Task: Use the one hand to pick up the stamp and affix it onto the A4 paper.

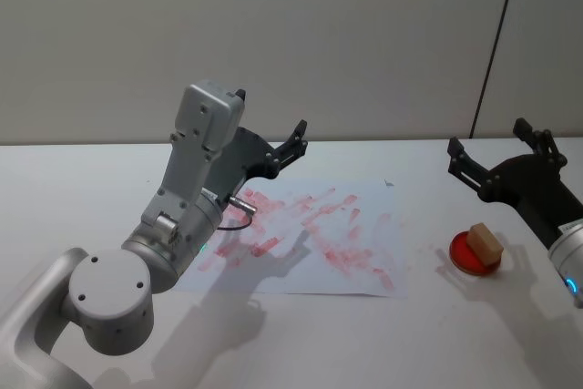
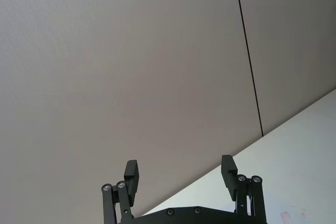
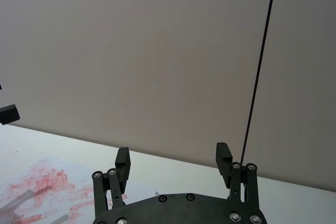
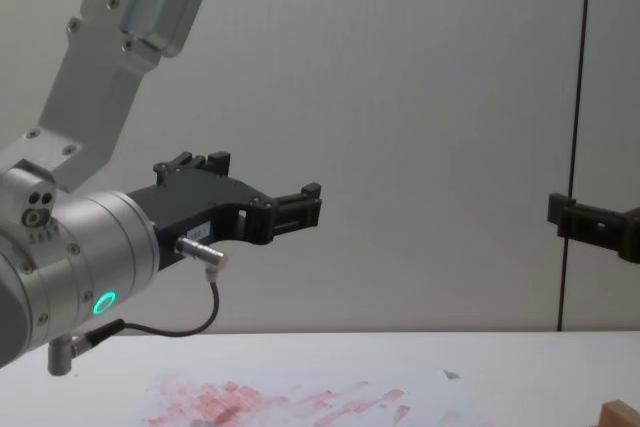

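"Where was the stamp (image 1: 485,241)?"

"Off to the right of the A4 paper (image 1: 369,211), well apart from its edge, on a round red pad (image 1: 462,252) on the white table (image 1: 510,334). It seemed to sit a little askew on the pad, though I could not be sure from the head view."

"And your pincers?"

"My right pincer (image 3: 173,151) hung in the air to the right of the paper, above and beyond the stamp, touching nothing. Its jaws stood wide apart with nothing between them. My left pincer (image 2: 179,163) was raised over the paper's far left part, pointing out toward the wall, also spread wide and empty."

"The paper itself?"

"Flat on the table, smeared with red-pink stamp marks."
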### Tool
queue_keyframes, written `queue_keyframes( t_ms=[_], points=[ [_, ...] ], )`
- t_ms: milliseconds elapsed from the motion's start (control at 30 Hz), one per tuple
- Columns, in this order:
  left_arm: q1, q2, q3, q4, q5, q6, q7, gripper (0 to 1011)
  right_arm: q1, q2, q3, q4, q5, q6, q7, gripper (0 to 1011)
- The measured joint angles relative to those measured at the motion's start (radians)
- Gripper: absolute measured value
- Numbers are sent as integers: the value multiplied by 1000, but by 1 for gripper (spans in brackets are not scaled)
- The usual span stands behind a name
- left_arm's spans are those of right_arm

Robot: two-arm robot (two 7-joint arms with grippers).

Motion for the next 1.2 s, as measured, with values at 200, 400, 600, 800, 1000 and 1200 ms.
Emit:
queue_keyframes(
  t_ms=[200,400,600,800,1000,1200],
  points=[
    [0,0,0,0,0,0,0,1001,0,0,-1,-1,0,0,0,1001],
    [0,0,0,0,0,0,0,1001,0,0,-1,-1,0,0,0,1001],
    [0,0,0,0,0,0,0,1001,0,0,-1,-1,0,0,0,1001],
    [0,0,0,0,0,0,0,1001,0,0,-1,-1,0,0,0,1001],
    [0,0,0,0,0,0,0,1001,0,0,-1,-1,0,0,0,1001],
    [0,0,0,0,0,0,0,1001,-7,5,2,-3,3,2,0,1001]
  ],
)
